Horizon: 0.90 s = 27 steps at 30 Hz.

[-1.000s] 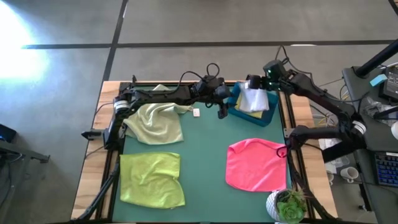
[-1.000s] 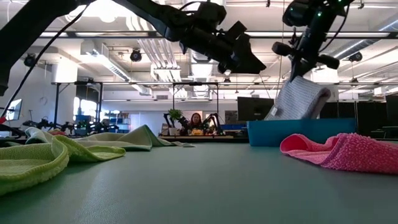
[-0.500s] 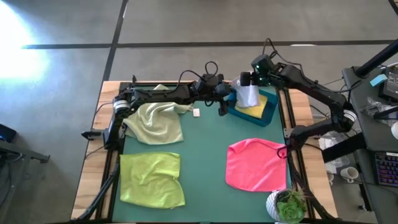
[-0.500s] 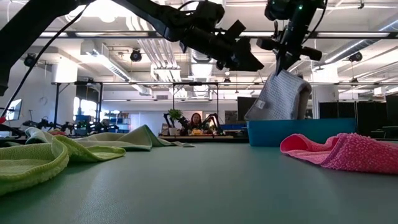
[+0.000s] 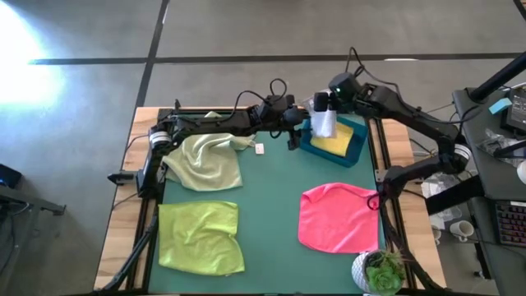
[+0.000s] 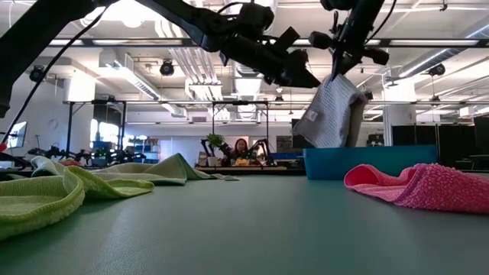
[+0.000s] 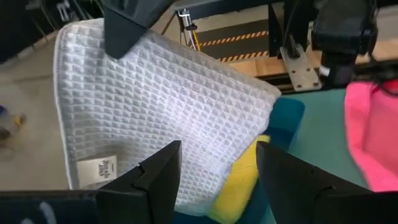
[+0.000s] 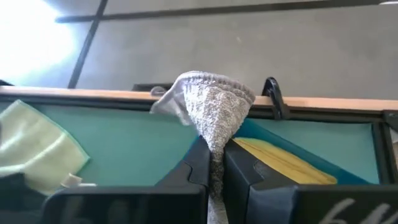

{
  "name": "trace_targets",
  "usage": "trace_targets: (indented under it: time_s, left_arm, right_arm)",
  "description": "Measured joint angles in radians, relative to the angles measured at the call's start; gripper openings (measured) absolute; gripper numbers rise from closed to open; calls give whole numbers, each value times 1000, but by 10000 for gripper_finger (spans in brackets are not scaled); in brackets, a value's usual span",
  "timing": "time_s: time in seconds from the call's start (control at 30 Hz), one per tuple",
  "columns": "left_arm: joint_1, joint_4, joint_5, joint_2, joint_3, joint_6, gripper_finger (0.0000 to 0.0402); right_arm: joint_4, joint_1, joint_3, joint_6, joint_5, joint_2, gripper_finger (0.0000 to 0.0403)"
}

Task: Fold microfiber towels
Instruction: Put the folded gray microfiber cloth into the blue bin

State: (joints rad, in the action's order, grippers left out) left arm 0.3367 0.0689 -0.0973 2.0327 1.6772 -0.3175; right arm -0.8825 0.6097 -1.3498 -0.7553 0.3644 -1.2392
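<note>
Light grey towel [image 5: 324, 123] hanging in the air at about 1 o'clock on the table, directly above the blue bin [image 5: 354, 153], its lower edge apparently just over the bin's rim in the low view. Pinched at one top corner by the right gripper [image 5: 322, 107], jaws clenched tight on a bunched peak of cloth, plain in the right wrist view. Long axis near vertical, cloth draping straight down from that pinch, a small label [image 7: 97, 168] near a lower corner. Yellow towel [image 5: 335, 141] lying in the bin beneath it.

Left gripper [image 5: 292, 141] hovering just to the 9 o'clock side of the hanging cloth, fingers about half open with nothing between them, pointing toward the grey towel's face, as seen past the dark fingers [image 7: 155, 171] in the left wrist view. Nearer of the two to the free lower edge; likely placed to catch a loose corner, though that is only a judgement.

Farther out: pale green towel [image 5: 205, 160] crumpled at 10 o'clock, lime green towel [image 5: 200, 236] spread at 7 o'clock, hot pink towel [image 5: 339, 218] at 4 o'clock, all unfolded on the green mat [image 5: 271, 205]. Small potted plant [image 5: 380, 270] at the 5 o'clock corner.
</note>
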Motion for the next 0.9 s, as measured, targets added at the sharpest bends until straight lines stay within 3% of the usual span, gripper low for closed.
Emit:
trace_targets:
  time_s: [0.2,0.47,0.63,0.9]
  left_arm:
    - [16,0,83,0,0,-34,191]
    - [37,2,87,-2,9,-38,191]
    - [42,1,80,-5,17,-40,191]
    - [42,10,77,-5,19,-37,191]
  right_arm:
    - [-1,-61,-59,-99,31,-40,12]
    - [-32,-133,-201,-120,91,-141,12]
    - [-208,-130,-267,-136,136,-198,12]
    - [-425,-112,-213,-195,142,-264,12]
